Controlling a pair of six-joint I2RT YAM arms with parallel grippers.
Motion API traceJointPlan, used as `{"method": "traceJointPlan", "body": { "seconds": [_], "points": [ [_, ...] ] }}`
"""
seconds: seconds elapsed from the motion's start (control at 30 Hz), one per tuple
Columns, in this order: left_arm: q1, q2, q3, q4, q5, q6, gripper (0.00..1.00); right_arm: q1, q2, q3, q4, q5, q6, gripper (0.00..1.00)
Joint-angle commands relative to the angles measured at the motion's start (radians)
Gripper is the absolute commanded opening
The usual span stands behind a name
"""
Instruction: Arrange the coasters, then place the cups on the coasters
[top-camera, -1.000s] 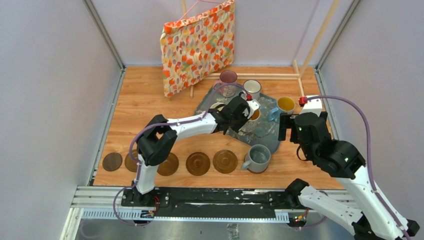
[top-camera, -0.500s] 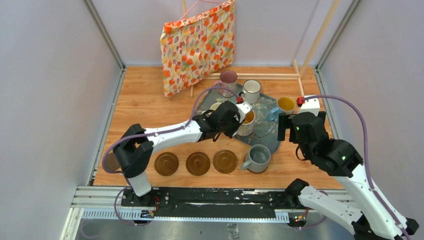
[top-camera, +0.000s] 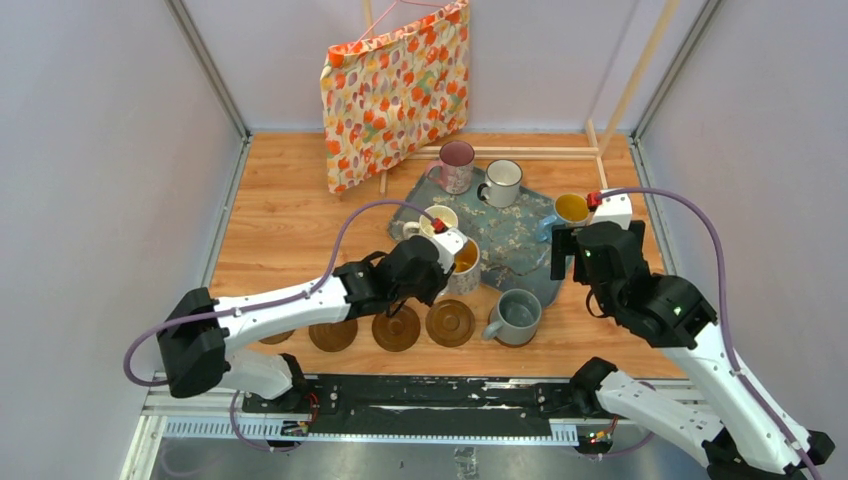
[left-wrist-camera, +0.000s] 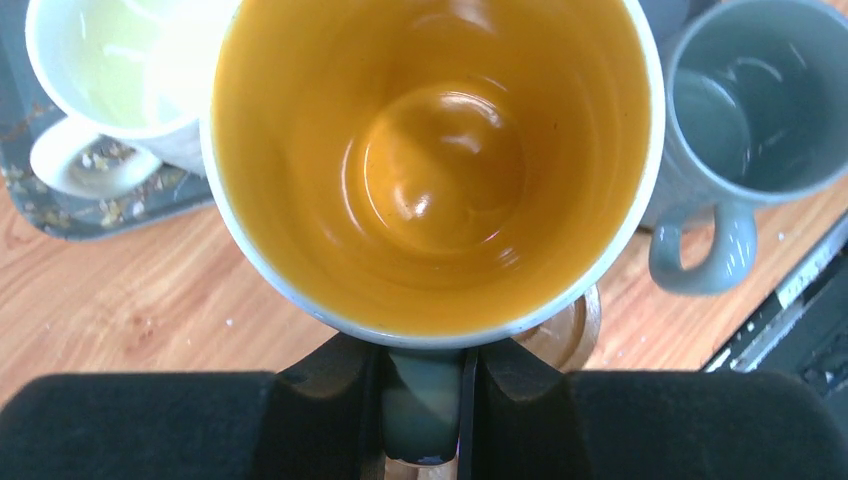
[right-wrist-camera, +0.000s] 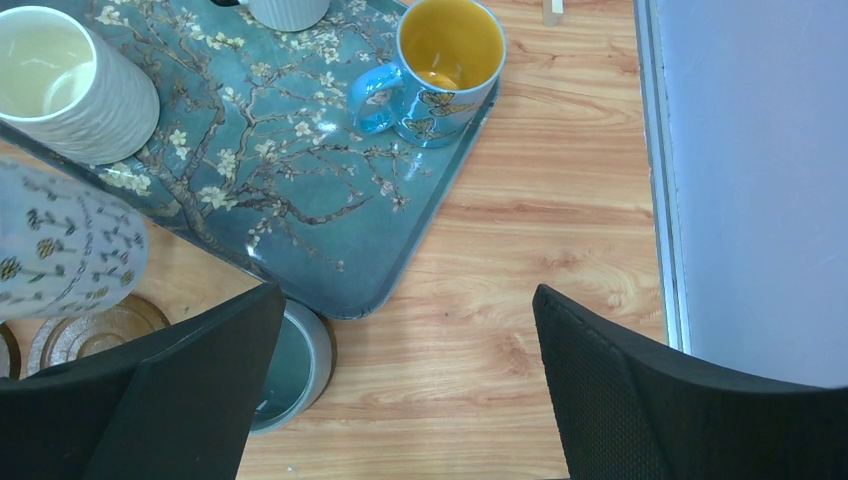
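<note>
My left gripper (left-wrist-camera: 425, 405) is shut on the handle of the yellow-inside white cup (left-wrist-camera: 430, 170), held upright above the near edge of the tray (top-camera: 520, 262). A coaster (left-wrist-camera: 572, 335) peeks out under its near side. Dark-brown coasters (top-camera: 450, 322) (top-camera: 396, 328) (top-camera: 333, 335) lie in a row along the front. The grey cup (top-camera: 517, 316) stands at the row's right end; a coaster lies under it. The pink cup (top-camera: 456, 165), dark-rimmed white cup (top-camera: 502, 182), cream cup (top-camera: 437, 220) and blue-handled cup (right-wrist-camera: 440, 75) stand on the tray. My right gripper (right-wrist-camera: 410, 400) hangs open over bare wood.
A floral cloth bag (top-camera: 395, 90) hangs at the back left. Thin wooden sticks (top-camera: 520, 152) lie behind the tray. Grey walls close in both sides, and the metal rail (top-camera: 400, 395) runs along the near edge.
My left arm has drawn the yellow-inside cup off the tray, towards the near left and the coaster row. The right arm has barely moved.
</note>
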Motion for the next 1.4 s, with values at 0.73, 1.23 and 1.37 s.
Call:
{"method": "traceJointPlan", "body": {
  "seconds": [0.73, 1.23, 1.37],
  "points": [
    [-0.231, -0.108, -0.13, -0.011, -0.168, -0.16, 0.0, 0.004, 0.019, -0.025, 0.034, 0.019, 0.013, 1.0],
    [-0.256, -0.045, -0.126, -0.007, -0.152, -0.178, 0.0, 0.004, 0.002, -0.044, 0.034, 0.024, 0.014, 1.0],
    [-0.256, -0.033, -0.125, -0.008, -0.153, -0.182, 0.0, 0.004, 0.001, -0.047, 0.036, 0.021, 0.017, 1.0]
  ]
}}
